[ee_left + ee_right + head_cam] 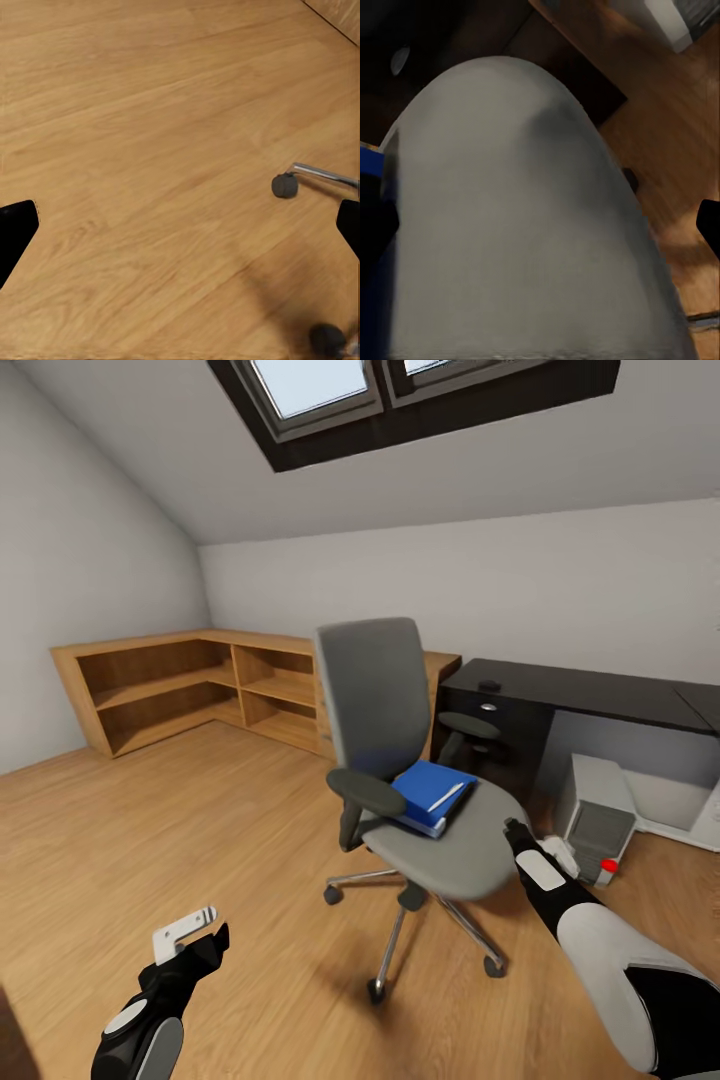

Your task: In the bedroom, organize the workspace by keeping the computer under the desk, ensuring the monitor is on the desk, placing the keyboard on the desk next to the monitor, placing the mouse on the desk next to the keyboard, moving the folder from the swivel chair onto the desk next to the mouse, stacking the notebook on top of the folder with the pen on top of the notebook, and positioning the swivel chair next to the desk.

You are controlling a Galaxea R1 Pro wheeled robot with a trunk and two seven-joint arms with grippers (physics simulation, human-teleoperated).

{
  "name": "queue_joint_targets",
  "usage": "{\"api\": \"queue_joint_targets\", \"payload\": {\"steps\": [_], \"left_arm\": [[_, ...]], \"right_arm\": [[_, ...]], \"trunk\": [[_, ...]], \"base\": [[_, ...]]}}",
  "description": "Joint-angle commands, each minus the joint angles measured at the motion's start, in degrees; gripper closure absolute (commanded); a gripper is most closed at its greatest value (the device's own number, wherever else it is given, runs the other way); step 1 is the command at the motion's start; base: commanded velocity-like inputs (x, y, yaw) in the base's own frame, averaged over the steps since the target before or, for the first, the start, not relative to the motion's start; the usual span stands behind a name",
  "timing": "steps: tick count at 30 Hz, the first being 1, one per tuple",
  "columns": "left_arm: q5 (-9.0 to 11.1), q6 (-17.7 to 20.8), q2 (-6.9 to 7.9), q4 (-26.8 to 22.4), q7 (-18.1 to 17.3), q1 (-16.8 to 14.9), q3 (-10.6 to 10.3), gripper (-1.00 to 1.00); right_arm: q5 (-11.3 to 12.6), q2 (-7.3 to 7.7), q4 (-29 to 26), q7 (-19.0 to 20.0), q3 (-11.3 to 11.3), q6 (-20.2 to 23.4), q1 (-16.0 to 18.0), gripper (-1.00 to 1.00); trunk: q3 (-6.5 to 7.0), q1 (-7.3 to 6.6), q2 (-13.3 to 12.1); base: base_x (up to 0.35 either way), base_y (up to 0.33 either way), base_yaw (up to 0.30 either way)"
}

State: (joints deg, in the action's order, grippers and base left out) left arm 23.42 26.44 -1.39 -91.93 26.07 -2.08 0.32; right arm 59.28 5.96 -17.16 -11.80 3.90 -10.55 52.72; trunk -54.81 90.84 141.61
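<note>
Daylight pours from the skylight [330, 385] overhead, my room evenly bright. Soft shadow pools under the swivel chair [420, 760]. My right wrist view is dim, its seat blurred.

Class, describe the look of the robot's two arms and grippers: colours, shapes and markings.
Left arm: black, rounded casing with a grey oval patch, ending in a gripper with black fingers. Right arm: bulky white and black segments, a white patch near its black-and-white gripper.

Folder [432, 792] on swivel chair [400, 760] seat; desk [590, 695] behind-right; computer [597, 815] under desk.
</note>
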Motion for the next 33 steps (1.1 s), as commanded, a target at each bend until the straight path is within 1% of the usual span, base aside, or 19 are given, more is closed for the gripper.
{"api": "queue_joint_targets", "payload": {"steps": [1, 8, 10, 11, 13, 14, 17, 18, 19, 20, 22, 23, 24, 28, 33], "left_arm": [[0.57, 0.19, -0.02, -0.09, 0.34, -0.03, 0.03, -1.00], [0.57, 0.19, -0.02, -0.09, 0.30, -0.03, 0.03, -1.00], [0.57, 0.18, -0.02, -0.09, 0.30, -0.03, 0.03, -1.00], [0.57, 0.19, -0.02, -0.09, 0.30, -0.03, 0.03, -1.00], [0.57, 0.19, -0.02, -0.09, 0.30, -0.03, 0.03, -1.00], [0.57, 0.19, -0.02, -0.09, 0.30, -0.03, 0.05, -1.00], [0.53, 0.09, -0.05, -0.13, 0.38, -0.03, 0.04, -1.00], [0.51, 0.03, -0.10, -0.17, 0.45, -0.03, 0.02, -1.00], [0.51, 0.01, -0.12, -0.19, 0.47, -0.03, -0.03, -1.00], [0.50, -0.02, -0.15, -0.21, 0.51, -0.03, -0.19, -1.00], [0.49, -0.02, -0.13, -0.23, 0.53, -0.03, -0.41, -1.00], [0.49, -0.02, -0.12, -0.25, 0.55, -0.03, -0.75, -1.00], [0.49, -0.02, -0.11, -0.26, 0.56, -0.03, -0.85, -1.00], [0.48, -0.04, -0.11, -0.26, 0.56, -0.03, -0.97, -1.00], [0.48, 0.00, -0.11, -0.26, 0.56, -0.03, -1.01, -1.00]], "right_arm": [[0.61, 0.01, 0.00, -0.05, -0.05, -0.19, 0.02, -1.00], [0.90, 0.15, 0.19, -0.10, 0.02, 0.14, 0.02, -1.00], [1.07, 0.52, 0.24, -0.13, 0.06, 1.43, 0.00, -1.00], [1.15, 0.66, 0.26, -0.10, 0.10, 3.25, 0.01, -1.00], [1.37, 0.71, 0.27, -0.09, 0.19, 4.66, 0.01, -1.00], [1.88, 0.74, 0.28, -0.08, 0.27, 6.10, 0.01, -1.00], [3.27, 0.82, 0.28, -0.07, 0.34, 8.29, 0.02, -1.00], [4.49, 0.88, 0.28, -0.09, 0.36, 9.75, 0.02, -1.00], [5.13, 0.95, 0.28, -0.10, 0.37, 10.47, 0.02, -1.00], [6.44, 1.19, 0.28, -0.12, 0.37, 11.91, 0.02, -1.00], [7.56, 1.53, 0.30, -0.13, 0.36, 13.35, 0.00, -1.00], [9.17, 2.14, 0.34, -0.14, 0.34, 16.22, 0.01, -1.00], [9.75, 2.32, 0.35, -0.13, 0.33, 17.57, 0.01, -1.00], [10.69, 2.54, 0.37, -0.10, 0.33, 20.23, 0.01, -1.00], [11.15, 2.62, 0.37, -0.21, 0.38, 22.00, -0.01, -1.00]], "trunk": [[-0.06, -0.04, 0.03], [-0.06, -0.04, 0.03], [-0.06, -0.04, 0.03], [-0.06, -0.04, 0.03], [-0.06, -0.04, 0.03], [-0.06, -0.04, 0.03], [-0.06, -0.04, 0.03], [-0.06, -0.04, 0.03], [-0.06, -0.04, 0.03], [-0.06, -0.04, 0.03], [-0.06, -0.04, 0.03], [-0.06, -0.04, 0.03], [-0.06, -0.04, 0.03], [-0.06, -0.04, 0.03], [-0.06, -0.04, 0.03]], "base": [[-0.292, -0.120, 0.000], [-0.255, -0.126, 0.000], [-0.118, -0.076, 0.000], [-0.049, -0.030, 0.000], [-0.035, -0.022, 0.000], [-0.020, -0.012, 0.000], [-0.013, -0.008, 0.000], [-0.007, -0.004, 0.000], [-0.005, -0.003, 0.000], [-0.003, -0.002, 0.000], [-0.002, -0.001, 0.000], [0.000, 0.000, 0.000], [0.000, 0.000, 0.000], [0.000, 0.000, 0.000], [0.000, 0.000, 0.000]]}}
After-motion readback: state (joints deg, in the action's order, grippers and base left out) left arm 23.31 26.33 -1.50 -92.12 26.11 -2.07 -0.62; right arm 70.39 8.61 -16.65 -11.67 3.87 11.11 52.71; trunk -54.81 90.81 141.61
